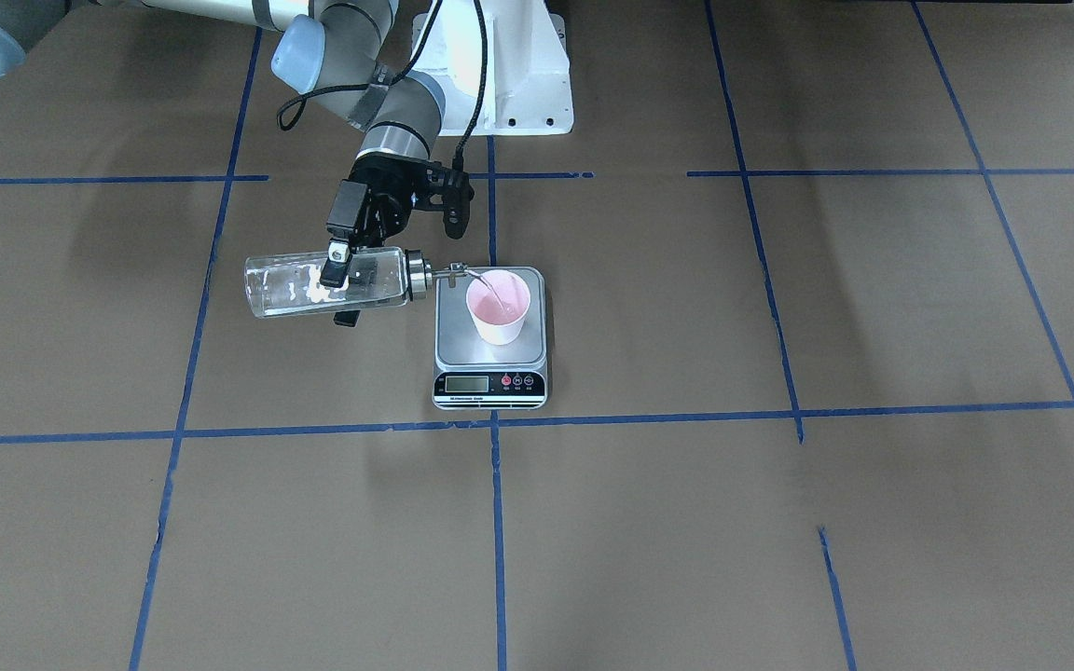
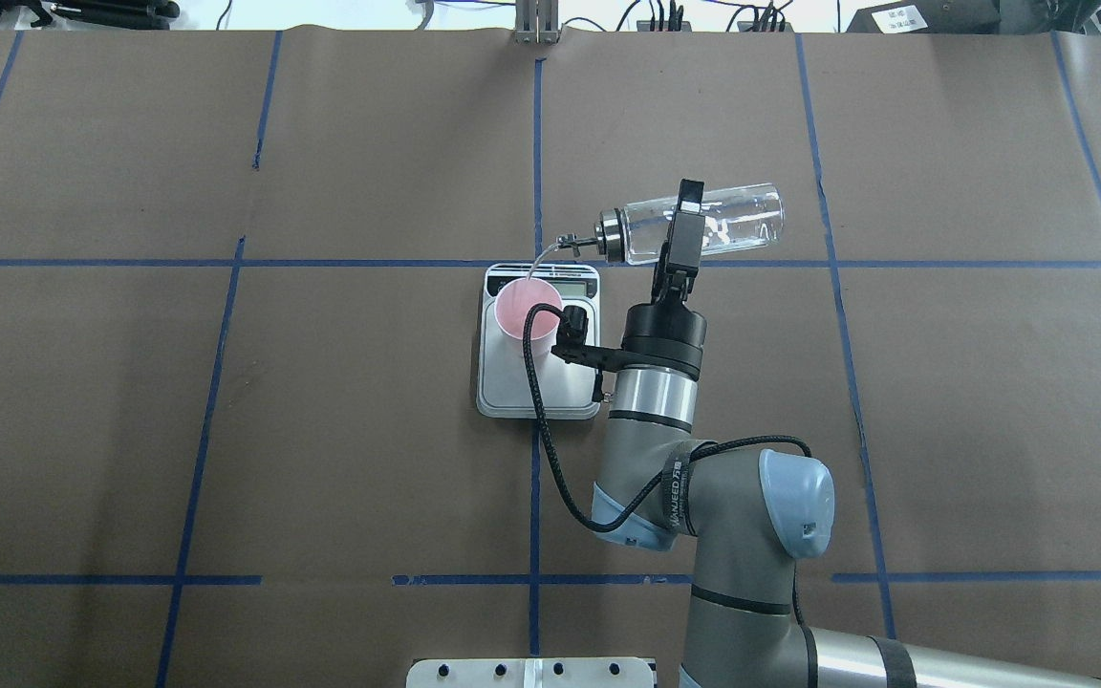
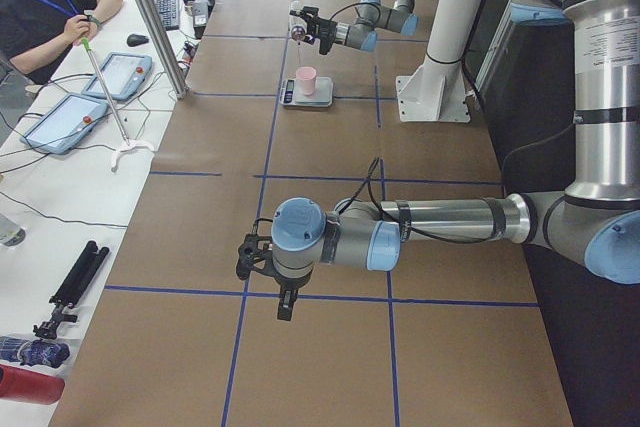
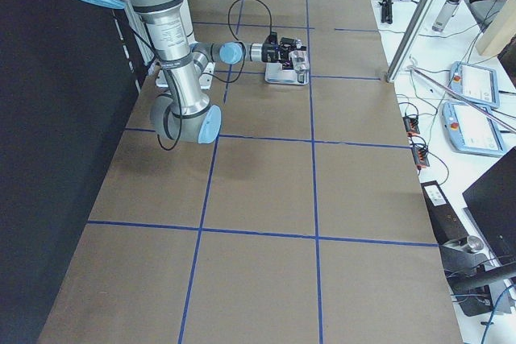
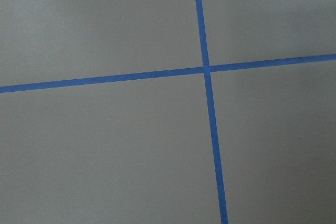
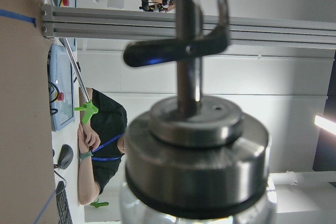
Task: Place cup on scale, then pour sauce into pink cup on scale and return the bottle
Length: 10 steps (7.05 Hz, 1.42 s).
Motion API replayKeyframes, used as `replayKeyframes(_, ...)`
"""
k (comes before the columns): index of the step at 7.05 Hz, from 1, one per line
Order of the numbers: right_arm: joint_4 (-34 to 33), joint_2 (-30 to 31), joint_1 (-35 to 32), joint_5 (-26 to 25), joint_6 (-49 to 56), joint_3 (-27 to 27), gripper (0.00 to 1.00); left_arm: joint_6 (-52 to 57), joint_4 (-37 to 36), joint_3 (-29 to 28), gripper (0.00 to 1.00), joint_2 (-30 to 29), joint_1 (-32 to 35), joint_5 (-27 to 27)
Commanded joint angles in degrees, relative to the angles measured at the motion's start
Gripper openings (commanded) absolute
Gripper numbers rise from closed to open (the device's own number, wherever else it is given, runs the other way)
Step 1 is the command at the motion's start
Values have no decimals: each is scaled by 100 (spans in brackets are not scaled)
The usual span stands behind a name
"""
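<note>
Filling the right wrist view, close and blurred: the bottle's silver collar point(image 6: 197, 161) and spout point(image 6: 184, 51). Neither cup nor scale shows there. The left wrist view gives only brown worktop point(image 5: 105, 156) crossed by blue tape point(image 5: 207, 69).

Left-end side view, lower centre of frame: left gripper point(image 3: 285, 307) hangs over the worktop. Its jaws are too small to read, so I cannot tell whether they are wide or narrow, and no other view catches them.

Front-facing view, centre-left: right gripper point(image 1: 341, 291), jaws clamped across the bottle point(image 1: 281, 291). The bottle lies nearly level with its spout over the cup point(image 1: 498, 308). The cup stands upright on the scale point(image 1: 451, 349), on the silver plate above the display strip.

The overhead view shows most plainly a thin stream of sauce point(image 2: 539, 266) arcing from the spout into the cup. Display digits are unreadable, and the level in the cup is hard to judge.
</note>
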<state>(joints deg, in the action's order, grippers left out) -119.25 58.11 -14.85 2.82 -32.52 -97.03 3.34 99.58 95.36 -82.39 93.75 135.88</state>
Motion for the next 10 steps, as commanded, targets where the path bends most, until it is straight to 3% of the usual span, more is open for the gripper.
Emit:
replayKeyframes(1, 7, -1, 0, -1, 0, 0, 0, 0, 0, 0, 100, -5, 3, 0)
replayKeyframes(10, 7, -10, -26, -123, 0, 9, 0, 0, 0, -9, 100, -5, 3, 0)
